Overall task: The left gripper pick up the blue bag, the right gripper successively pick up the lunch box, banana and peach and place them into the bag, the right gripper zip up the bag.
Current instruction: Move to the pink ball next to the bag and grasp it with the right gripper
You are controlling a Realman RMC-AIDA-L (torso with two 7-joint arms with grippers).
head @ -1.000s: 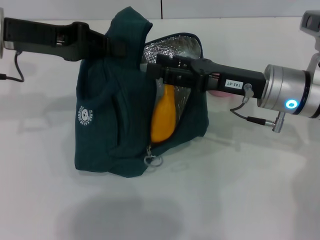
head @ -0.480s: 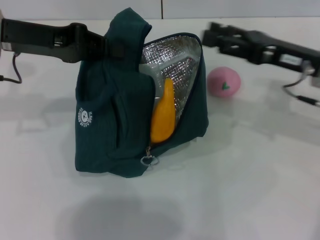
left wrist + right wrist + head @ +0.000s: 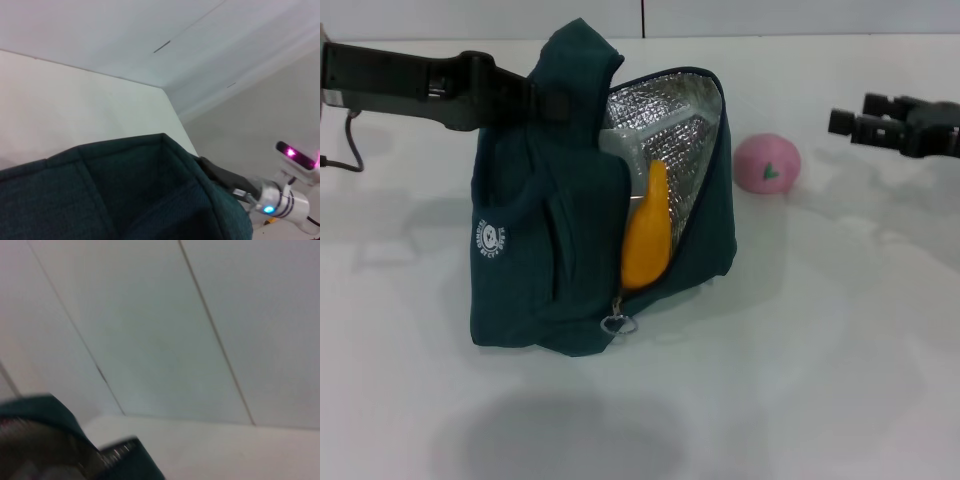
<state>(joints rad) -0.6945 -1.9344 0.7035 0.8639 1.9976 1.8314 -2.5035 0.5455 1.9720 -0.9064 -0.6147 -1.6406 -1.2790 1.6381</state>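
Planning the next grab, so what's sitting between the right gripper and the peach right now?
Nothing: in the head view only bare white table separates the right gripper from the peach.

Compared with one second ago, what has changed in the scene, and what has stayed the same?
The right gripper has let go of the banana, left the blue bag and pulled back to the robot's right, past the peach. The banana stays upright in the open bag, the left gripper still holds the bag's top, and the peach has not moved.
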